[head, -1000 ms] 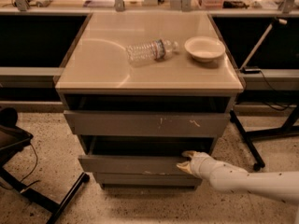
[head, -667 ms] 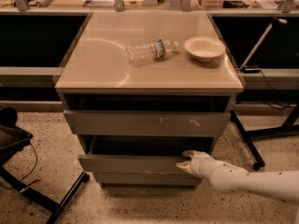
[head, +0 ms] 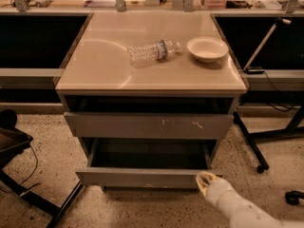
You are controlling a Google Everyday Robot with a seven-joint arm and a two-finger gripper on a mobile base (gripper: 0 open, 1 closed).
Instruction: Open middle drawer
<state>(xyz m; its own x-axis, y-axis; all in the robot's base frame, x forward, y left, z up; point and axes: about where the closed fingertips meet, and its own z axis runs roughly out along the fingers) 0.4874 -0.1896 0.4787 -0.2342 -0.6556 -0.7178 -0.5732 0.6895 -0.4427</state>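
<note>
The middle drawer point(head: 142, 177) is a wide, shallow grey drawer with small pale chips on its lower edge. It stands pulled out from the cabinet, and its dark grey interior point(head: 149, 153) shows. My gripper point(head: 207, 180), pale and on a white arm coming in from the lower right, is at the right end of the drawer's front, against its top edge. The taller grey front with white scratch marks point(head: 147, 126) is above it, slightly out. The lowest front is hidden under the open drawer.
On the beige cabinet top point(head: 95, 65) lie a clear plastic bottle point(head: 152, 51) on its side and a white bowl point(head: 207, 49). A black stand leg with a caster point(head: 251, 148) is on the right. A dark chair base point(head: 19, 175) is on the left. The floor is speckled.
The middle drawer has slid further out toward the camera and shows more of its interior. My gripper has moved back with its front, down and to the right.
</note>
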